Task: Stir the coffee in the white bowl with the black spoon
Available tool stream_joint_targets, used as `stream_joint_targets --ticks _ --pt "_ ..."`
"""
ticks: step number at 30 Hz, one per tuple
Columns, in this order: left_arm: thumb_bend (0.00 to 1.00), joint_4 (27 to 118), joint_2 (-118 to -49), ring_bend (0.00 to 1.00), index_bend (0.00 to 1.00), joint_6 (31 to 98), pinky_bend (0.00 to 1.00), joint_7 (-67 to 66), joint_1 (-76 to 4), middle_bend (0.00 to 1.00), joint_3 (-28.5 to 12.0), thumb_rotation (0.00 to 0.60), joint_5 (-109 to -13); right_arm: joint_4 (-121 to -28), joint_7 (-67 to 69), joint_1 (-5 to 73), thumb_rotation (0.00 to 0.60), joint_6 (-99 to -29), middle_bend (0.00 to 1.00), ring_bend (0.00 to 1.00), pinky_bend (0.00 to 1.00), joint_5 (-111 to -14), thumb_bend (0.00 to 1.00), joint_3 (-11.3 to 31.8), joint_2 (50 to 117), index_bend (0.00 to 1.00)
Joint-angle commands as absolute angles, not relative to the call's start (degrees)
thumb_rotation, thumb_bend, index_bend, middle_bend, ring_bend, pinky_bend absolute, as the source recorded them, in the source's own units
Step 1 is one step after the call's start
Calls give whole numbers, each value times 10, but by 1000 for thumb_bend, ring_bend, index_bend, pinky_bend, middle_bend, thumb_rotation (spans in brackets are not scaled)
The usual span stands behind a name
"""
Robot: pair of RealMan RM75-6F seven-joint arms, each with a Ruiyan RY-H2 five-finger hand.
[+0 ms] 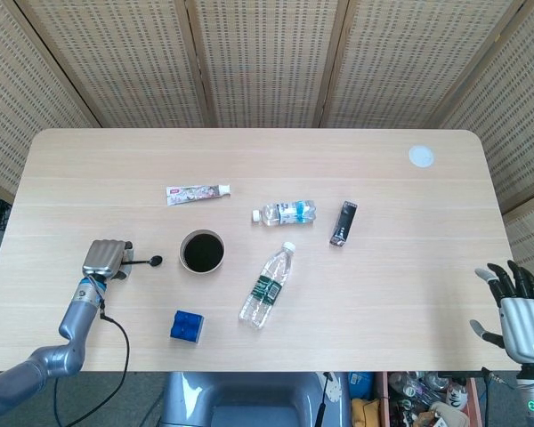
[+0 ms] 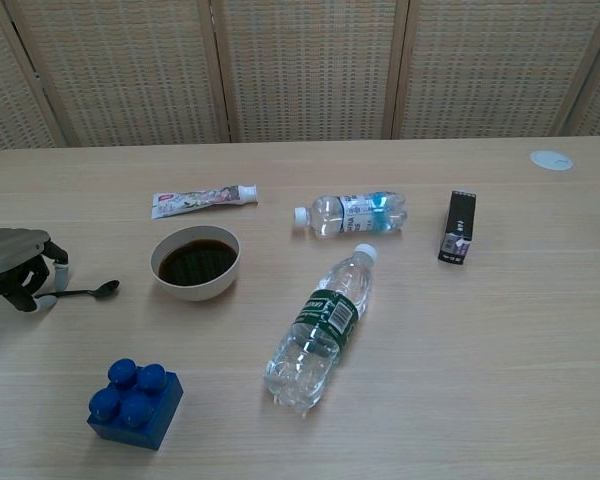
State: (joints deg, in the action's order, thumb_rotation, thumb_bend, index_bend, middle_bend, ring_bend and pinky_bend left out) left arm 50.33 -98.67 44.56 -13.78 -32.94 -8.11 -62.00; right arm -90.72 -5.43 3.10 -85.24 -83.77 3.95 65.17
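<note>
Chest view, black spoon (image 2: 80, 292) handle under left robot hand (image 2: 15, 266) (fingers curled)

Both views are bright and evenly lit, with soft, diffuse light from overhead. The table (image 1: 338, 160) shows no harsh glare. Shadows are faint and short, hugging the large bottle (image 2: 320, 328) and the blue block (image 2: 132, 401) near the table's front edge. Focus is sharp throughout. Straight edges bow slightly toward the head view's corners.
</note>
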Motion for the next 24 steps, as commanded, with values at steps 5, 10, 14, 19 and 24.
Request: stream_joint_targets --ticks 5,10,14,19,24 --pt "349 504 -984 717 544 438 732 -144 -329 783 -81 600 -613 -906 -54 30 600 -852 241 70 142 -837 256 39 653 251" --pt "403 508 -981 717 575 433 732 -154 -329 783 -81 600 -604 -905 -52 29 600 -852 242 71 142 -836 256 39 653 251" --pt "436 514 -978 717 590 436 732 -156 -329 786 -82 600 -601 -903 -50 29 600 -852 242 71 142 -836 256 40 654 251" --pt "450 528 -966 723 600 439 732 -166 -329 793 -81 600 -600 -900 -45 28 600 -853 243 71 142 -836 256 39 655 251" --pt "452 546 -950 723 610 448 732 -181 -330 793 -77 600 -606 -898 -42 28 600 -855 243 72 142 -838 256 40 656 251"
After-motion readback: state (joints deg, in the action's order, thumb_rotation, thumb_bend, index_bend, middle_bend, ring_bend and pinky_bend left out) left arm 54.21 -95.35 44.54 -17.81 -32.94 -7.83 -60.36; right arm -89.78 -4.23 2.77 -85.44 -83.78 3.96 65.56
